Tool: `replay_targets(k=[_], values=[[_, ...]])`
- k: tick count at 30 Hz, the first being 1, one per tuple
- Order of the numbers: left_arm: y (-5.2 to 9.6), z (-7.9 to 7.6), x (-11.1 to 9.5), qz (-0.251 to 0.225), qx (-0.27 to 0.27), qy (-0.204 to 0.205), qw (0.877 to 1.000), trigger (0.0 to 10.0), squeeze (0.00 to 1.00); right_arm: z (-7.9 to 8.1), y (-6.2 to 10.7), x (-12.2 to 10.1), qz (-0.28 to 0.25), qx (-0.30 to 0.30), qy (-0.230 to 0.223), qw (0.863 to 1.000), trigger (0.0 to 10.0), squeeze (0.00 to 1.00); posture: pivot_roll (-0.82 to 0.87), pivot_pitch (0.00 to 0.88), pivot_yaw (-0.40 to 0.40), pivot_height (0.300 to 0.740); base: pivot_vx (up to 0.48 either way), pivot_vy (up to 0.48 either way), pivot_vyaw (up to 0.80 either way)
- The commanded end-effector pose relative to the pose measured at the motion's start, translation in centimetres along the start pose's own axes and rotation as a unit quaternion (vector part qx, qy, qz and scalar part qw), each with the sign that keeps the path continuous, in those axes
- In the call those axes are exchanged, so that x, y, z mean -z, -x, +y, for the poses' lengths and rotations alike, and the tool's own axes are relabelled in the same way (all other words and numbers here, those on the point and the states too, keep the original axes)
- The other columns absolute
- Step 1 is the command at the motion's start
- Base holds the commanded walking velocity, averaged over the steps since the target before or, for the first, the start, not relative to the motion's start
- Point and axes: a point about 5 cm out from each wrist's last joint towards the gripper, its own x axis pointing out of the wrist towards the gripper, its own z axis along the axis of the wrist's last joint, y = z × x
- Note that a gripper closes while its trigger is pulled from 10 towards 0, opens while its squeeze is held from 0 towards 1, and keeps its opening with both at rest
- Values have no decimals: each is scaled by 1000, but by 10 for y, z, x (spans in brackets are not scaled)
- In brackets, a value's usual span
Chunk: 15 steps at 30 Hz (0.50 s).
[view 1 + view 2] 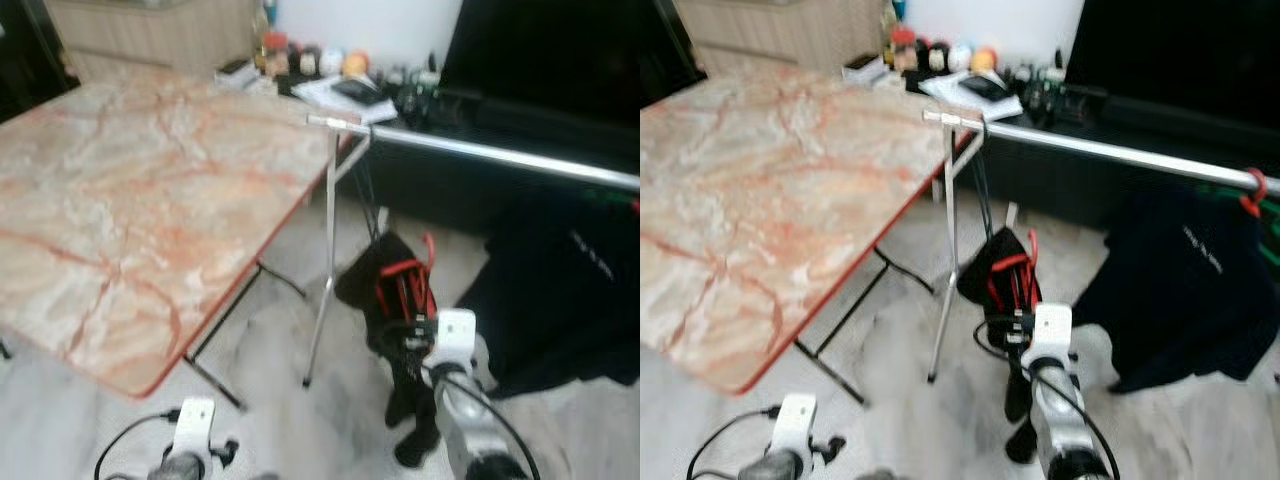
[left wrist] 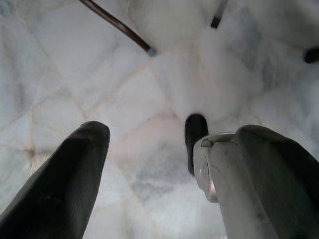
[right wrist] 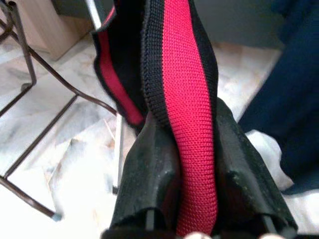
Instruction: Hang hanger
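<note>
Marble table [image 1: 130,190] beside silver rail [image 1: 500,155]; dark coat [image 1: 1185,290] hangs there

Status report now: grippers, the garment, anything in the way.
Right gripper shut on black-and-red garment, low beside rack upright. Left gripper open, idle over floor. Rail above; dark garment already hanging at its right.

White print on dark hanging garment [image 1: 1202,250], too blurred to read, no other txt

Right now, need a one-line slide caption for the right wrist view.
Right hand shut on a black-and-red knit garment, above the marble floor near the rack leg.
</note>
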Motion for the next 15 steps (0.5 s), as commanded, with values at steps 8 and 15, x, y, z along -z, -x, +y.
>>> replay_targets(k=[8, 15], values=[[1, 0, 6, 9, 1, 1, 1000, 10000, 0, -4, -3, -6, -4, 16, -11, 1000, 10000, 0, 130, 0, -26, 740, -343, 0, -73], [1, 1, 6, 11, 1, 1, 1000, 10000, 0, -4, -4, -7, -9, 14, -11, 1000, 10000, 0, 130, 0, -26, 740, -346, 0, -197]])
